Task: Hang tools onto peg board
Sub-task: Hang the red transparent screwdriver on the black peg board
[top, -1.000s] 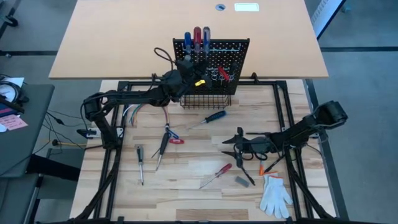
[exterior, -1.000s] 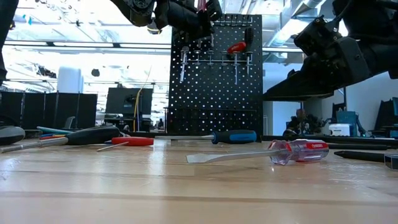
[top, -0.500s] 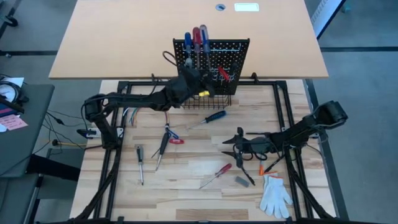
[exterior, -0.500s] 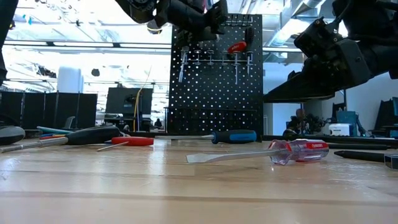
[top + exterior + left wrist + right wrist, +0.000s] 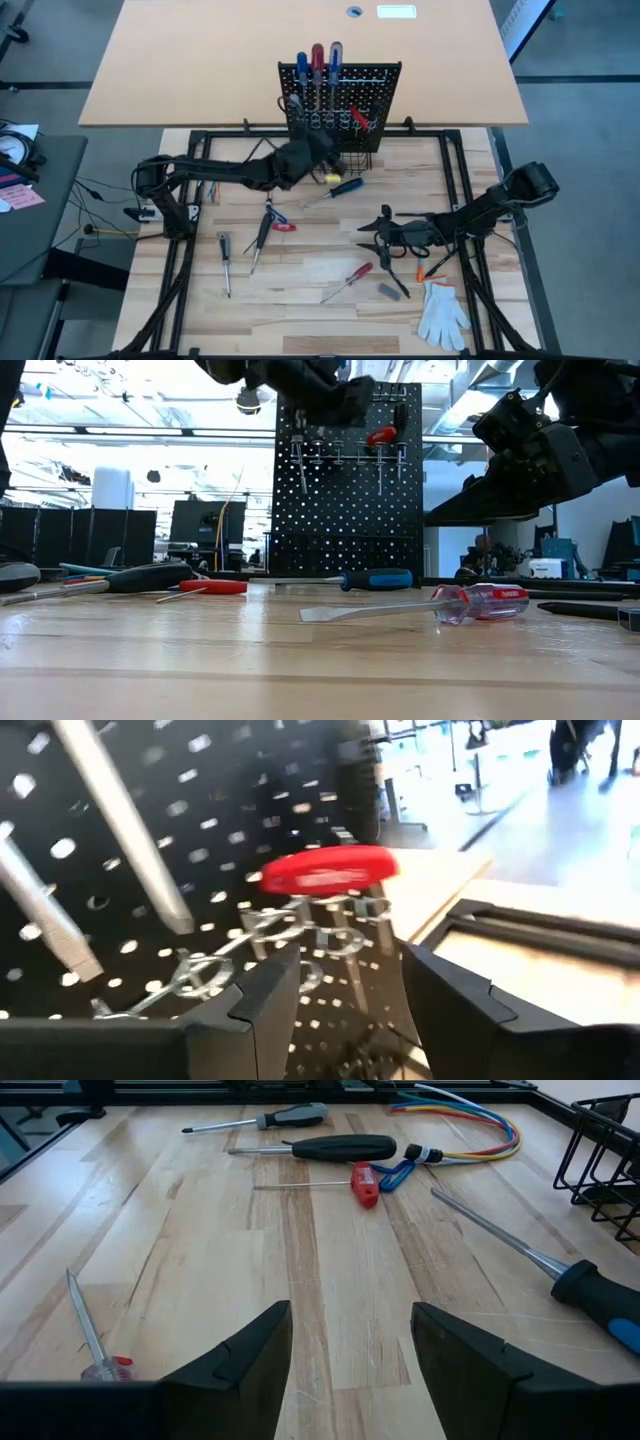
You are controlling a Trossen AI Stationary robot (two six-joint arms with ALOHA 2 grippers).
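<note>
Left wrist view: the left gripper (image 5: 345, 995) has its fingers (image 5: 262, 1005) parted and empty, just before the peg board (image 5: 150, 840), where a red-handled tool (image 5: 328, 870) hangs in the silver rings (image 5: 300, 930). In the high view this gripper (image 5: 318, 152) sits at the wire basket (image 5: 352, 163), near the counter's (image 5: 310, 250) back edge. The right gripper (image 5: 372, 236) hovers low with fingers (image 5: 245, 1355) wide and empty over bare wood between a blue-handled screwdriver (image 5: 340, 188) and a red-handled screwdriver (image 5: 352, 276).
</note>
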